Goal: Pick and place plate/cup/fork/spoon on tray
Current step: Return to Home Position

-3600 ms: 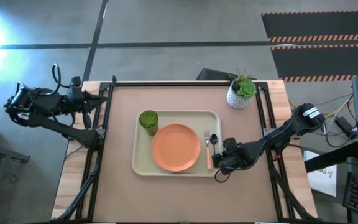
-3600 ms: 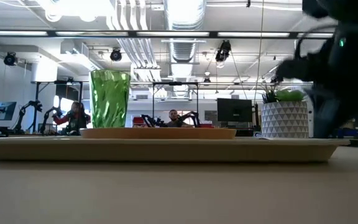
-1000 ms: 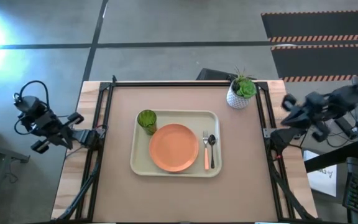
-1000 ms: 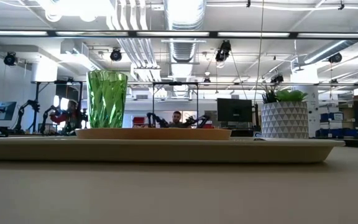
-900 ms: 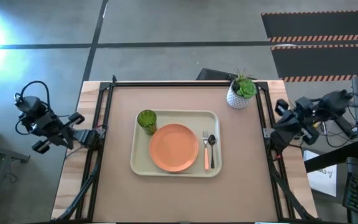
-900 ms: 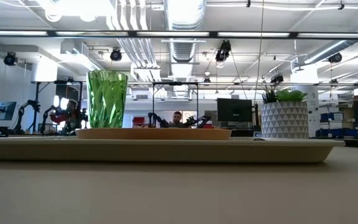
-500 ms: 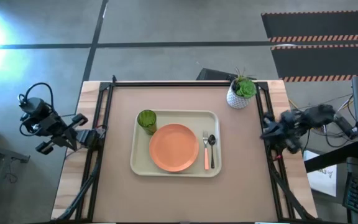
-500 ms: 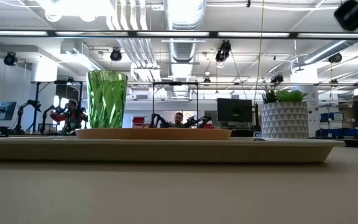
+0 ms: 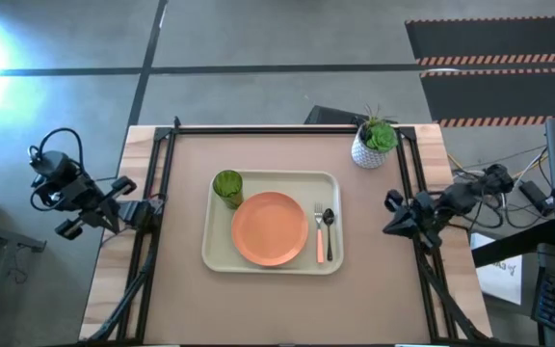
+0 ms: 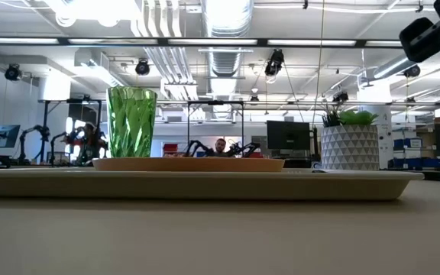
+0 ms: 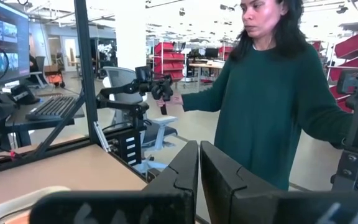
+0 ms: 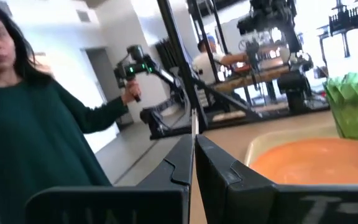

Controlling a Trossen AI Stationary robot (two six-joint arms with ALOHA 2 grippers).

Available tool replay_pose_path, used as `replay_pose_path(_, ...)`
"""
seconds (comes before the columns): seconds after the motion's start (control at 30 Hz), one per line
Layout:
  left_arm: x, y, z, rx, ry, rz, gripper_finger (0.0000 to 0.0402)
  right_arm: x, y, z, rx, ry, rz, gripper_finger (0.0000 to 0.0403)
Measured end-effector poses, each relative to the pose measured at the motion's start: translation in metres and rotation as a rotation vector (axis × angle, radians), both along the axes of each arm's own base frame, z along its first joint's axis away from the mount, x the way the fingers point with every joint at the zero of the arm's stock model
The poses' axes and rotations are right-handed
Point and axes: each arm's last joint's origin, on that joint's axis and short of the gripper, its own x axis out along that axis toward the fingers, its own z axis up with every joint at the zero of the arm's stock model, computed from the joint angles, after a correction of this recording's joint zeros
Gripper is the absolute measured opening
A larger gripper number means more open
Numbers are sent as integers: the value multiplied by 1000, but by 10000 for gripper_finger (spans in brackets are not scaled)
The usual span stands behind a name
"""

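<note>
Plate [image 9: 271,228], cup [image 9: 228,187], fork [image 9: 319,236] and spoon [image 9: 329,231] are sitting on the tray [image 9: 218,253]; its rim is hiding fork and spoon in low view. Left fingers [image 11: 182,171] and right fingers [image 12: 229,171] are hanging clenched at the tabletop [image 9: 374,289] sides.

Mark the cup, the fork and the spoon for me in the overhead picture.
cup [image 9: 228,185], high view, on its green open top.
fork [image 9: 319,243], high view, on the orange handle.
spoon [image 9: 328,216], high view, on the bowl, just right of the fork's tines.
</note>
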Motion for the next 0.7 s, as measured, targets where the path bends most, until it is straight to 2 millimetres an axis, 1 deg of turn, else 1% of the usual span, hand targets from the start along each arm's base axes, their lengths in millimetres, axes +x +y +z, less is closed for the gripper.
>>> replay_pose_path(0.1,0,0,0,0,-1,0,0,2,1,-4,-6,-23,-3,9)
replay_pose_path(0.5,0,0,0,17,-13,1,0,10,5,-26,-155,-121,-35,9)
replay_pose_path(0.63,3,-1,-5,50,-20,-8,0,12,6,-34,-195,-178,-52,9)
replay_pose_path(0.7,7,-2,-9,58,-33,-20,0,12,6,-34,-177,-181,-50,9)
